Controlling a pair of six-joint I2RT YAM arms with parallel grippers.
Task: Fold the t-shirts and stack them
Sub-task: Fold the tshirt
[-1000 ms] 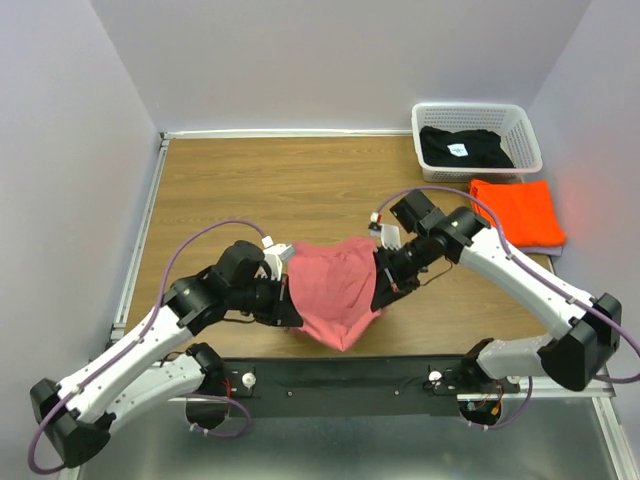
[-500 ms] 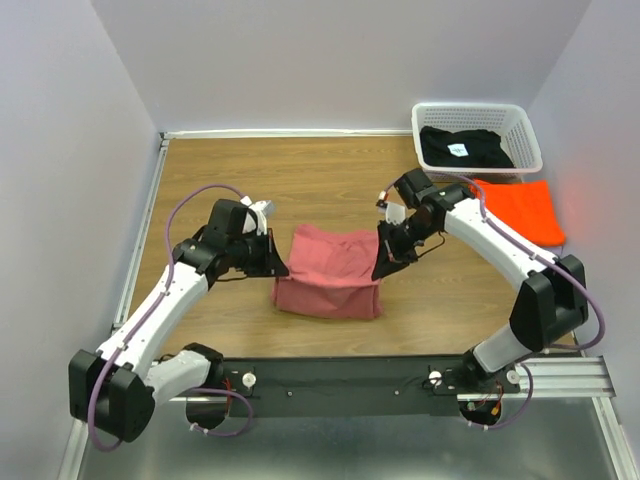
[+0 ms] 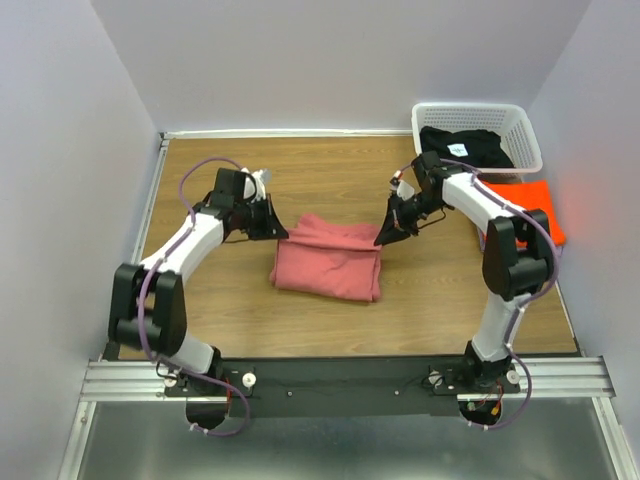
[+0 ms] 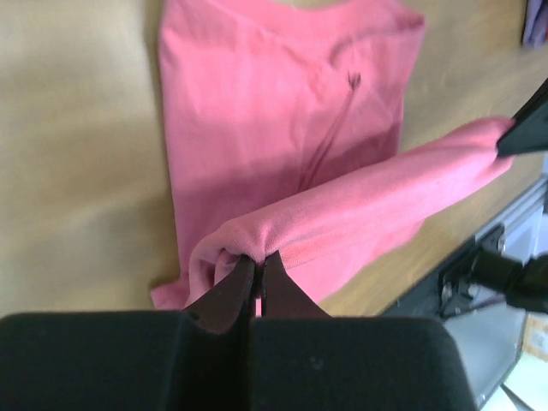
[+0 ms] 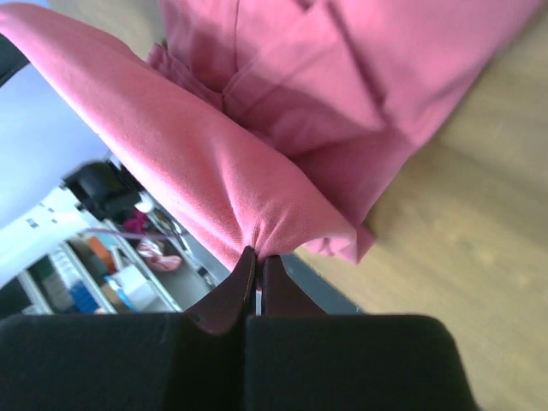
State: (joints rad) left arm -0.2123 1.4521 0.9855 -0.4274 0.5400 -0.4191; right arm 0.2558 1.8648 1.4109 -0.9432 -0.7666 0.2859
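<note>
Pink-red shirt (image 3: 328, 268) lies half folded in the middle of the table (image 3: 201, 174), the left claw (image 3: 272, 226) and right claw (image 3: 387, 234) each clamped on a near corner of it. To land this fold well, I judge both should lower the edge level and together, keeping it taut, then let go. Orange shirt (image 3: 535, 205) sits far right beside the basket (image 3: 470, 107) holding the black shirt (image 3: 460, 148).

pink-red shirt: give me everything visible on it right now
The pink-red t-shirt is soft, plain cloth, folded into a rough rectangle mid-table. Its lower layers lie flat on the wooden table; its near edge is lifted as a taut band, pinched at one end by the shut left gripper, at the other by the shut right gripper. A seam shows on the flat part.
</note>
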